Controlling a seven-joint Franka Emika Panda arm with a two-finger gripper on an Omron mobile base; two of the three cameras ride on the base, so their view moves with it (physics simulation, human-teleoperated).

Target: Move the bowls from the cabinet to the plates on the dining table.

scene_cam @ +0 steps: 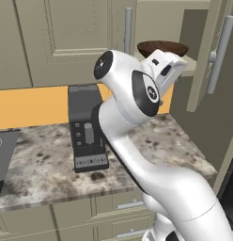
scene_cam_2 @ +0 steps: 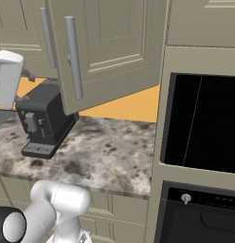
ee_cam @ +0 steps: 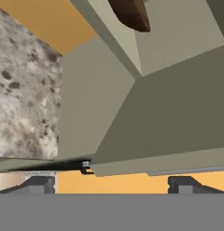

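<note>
Speckled counter [scene_cam: 48, 164] below open cabinet [scene_cam: 203, 56]

At the bottom, the gripper [ee_cam: 111, 185] shows its two dark fingertips [ee_cam: 38, 184] set wide apart with nothing between them. Ahead lies the underside of the beige-grey cabinet [ee_cam: 132, 117]. The dark brown bowl [ee_cam: 129, 13] sits at the top edge, on the cabinet's shelf. Speckled stone counter [ee_cam: 23, 90] lies left, beside an orange wall strip [ee_cam: 50, 22].

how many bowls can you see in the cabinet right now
1. A dark brown bowl sits on the shelf of the open cabinet, just past the robot's hand. A second bowl may be hidden behind the arm or deeper on the shelf.
</note>
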